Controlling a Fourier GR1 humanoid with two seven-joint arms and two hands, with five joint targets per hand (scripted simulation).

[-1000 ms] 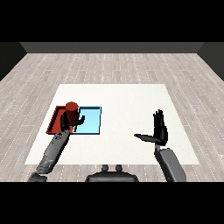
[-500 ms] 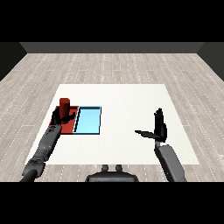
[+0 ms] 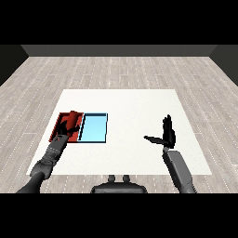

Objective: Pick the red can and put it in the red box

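The red cylindrical can [image 3: 73,120] lay tilted over the shallow red tray [image 3: 56,126] at the frame's left, having tipped over from upright above that tray. Your left hand [image 3: 66,130] had let go of the can. Your right hand [image 3: 166,134] hung with fingers straight at lower right. You could read no label.

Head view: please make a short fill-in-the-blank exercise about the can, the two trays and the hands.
1. The red can has just been released by the robot's ____ hand.
2. The can is over the ____ tray.
3. The light blue tray lies on the ____ table.
4. The right hand has straight fingers and holds ____.

Missing words: left; red; white; nothing
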